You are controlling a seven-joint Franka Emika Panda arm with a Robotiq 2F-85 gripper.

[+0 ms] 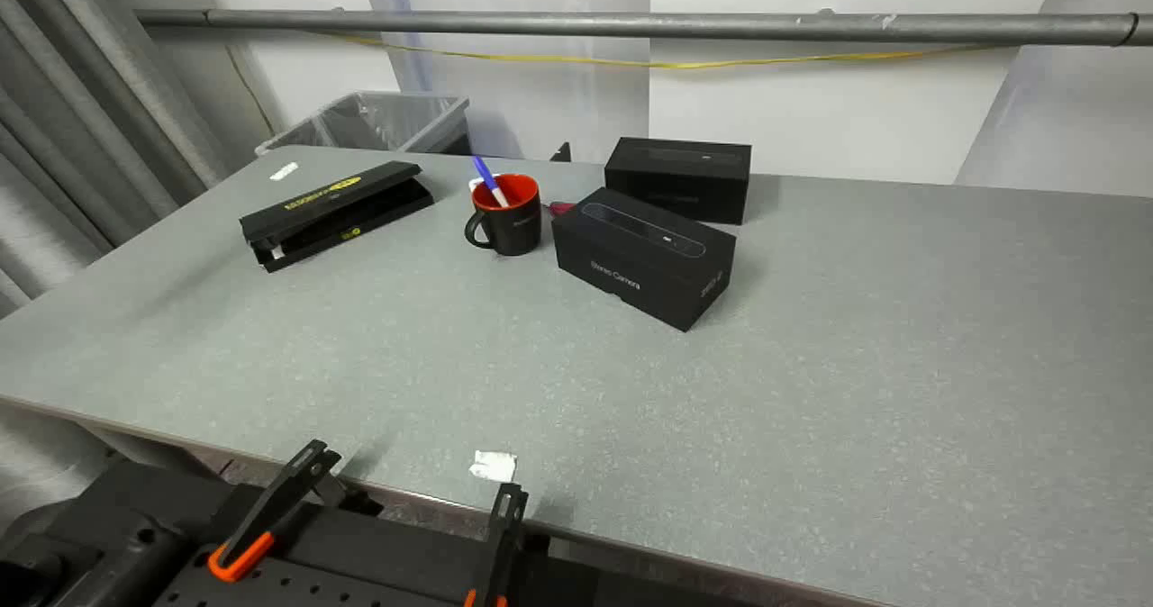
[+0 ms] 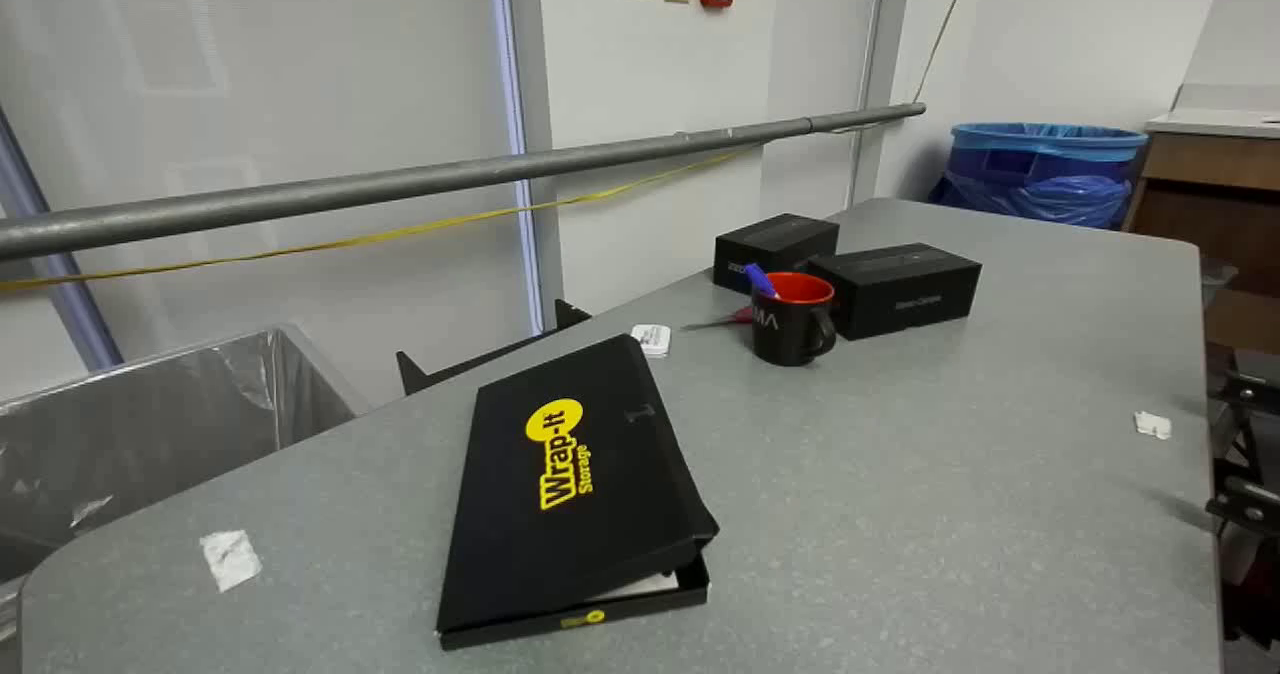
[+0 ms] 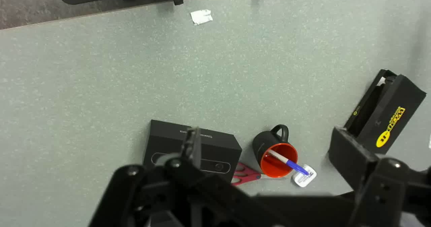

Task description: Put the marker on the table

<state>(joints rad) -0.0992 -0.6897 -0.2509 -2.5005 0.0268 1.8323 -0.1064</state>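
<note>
The marker has a blue cap and whitish body. It leans inside the red-and-black cup [image 1: 513, 233], cap end sticking out above the rim. The marker shows in both exterior views [image 1: 487, 175] [image 2: 760, 280] and in the wrist view [image 3: 290, 163]; its lower end is hidden in the cup. The cup stands upright on the grey speckled table [image 1: 856, 391]. My gripper [image 3: 266, 146] shows only in the wrist view, fingers wide apart with nothing between them. It is above the table, with the cup and marker seen between the fingers, not touched.
Two black camera boxes [image 1: 644, 260] [image 1: 680, 179] stand beside the cup. Red scissors [image 3: 247, 173] and a small white case [image 3: 304, 176] lie close to it. A black Wrap-It box [image 2: 570, 494], partly open, lies on the table. A grey bin [image 1: 441, 125] stands beyond the edge.
</note>
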